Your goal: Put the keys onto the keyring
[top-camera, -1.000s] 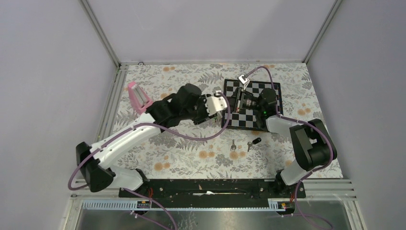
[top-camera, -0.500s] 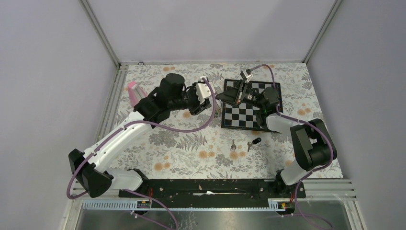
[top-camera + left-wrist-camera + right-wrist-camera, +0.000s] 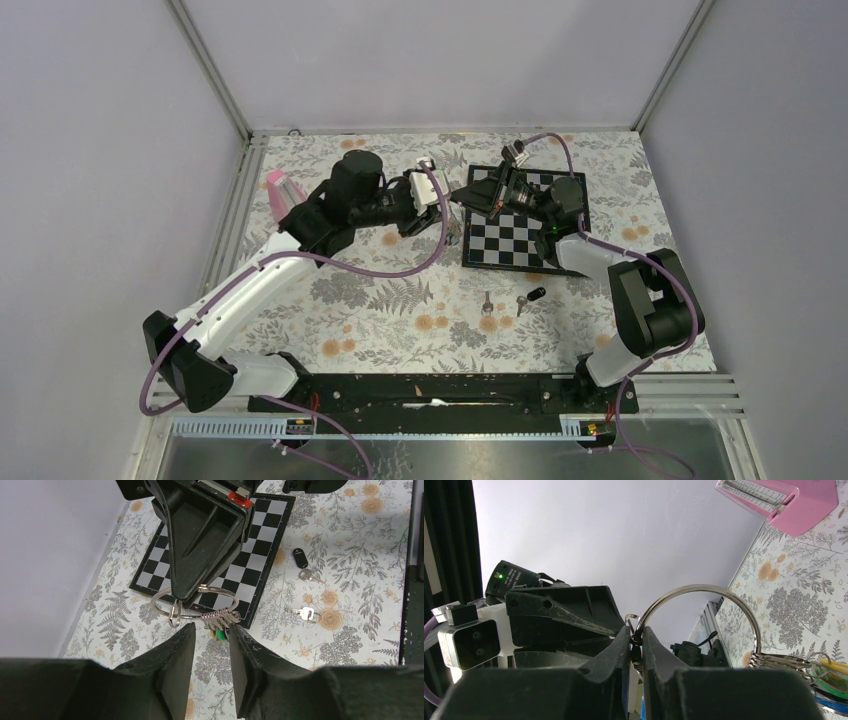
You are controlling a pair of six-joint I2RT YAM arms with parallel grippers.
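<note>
My right gripper (image 3: pixel 463 199) is shut on the keyring (image 3: pixel 455 226) and holds it in the air off the chessboard's left edge. In the right wrist view the pads (image 3: pixel 624 645) pinch the large silver ring (image 3: pixel 744 611). My left gripper (image 3: pixel 210 630) is open and empty, just short of the ring (image 3: pixel 220 589), with the coloured tags (image 3: pixel 219 634) hanging right beyond its fingertips. The two keys lie on the cloth: the silver one (image 3: pixel 487 303) (image 3: pixel 302 612) and the black-headed one (image 3: pixel 530 297) (image 3: pixel 301 559).
A black-and-white chessboard (image 3: pixel 520 245) (image 3: pixel 270 535) lies under the right arm. A pink wedge-shaped object (image 3: pixel 285 197) (image 3: pixel 784 500) stands at the left of the floral cloth. The grey enclosure walls close in the left, back and right.
My left arm has risen and its gripper now faces the keyring. My right gripper has lifted the keyring higher. Both keys lie unmoved.
</note>
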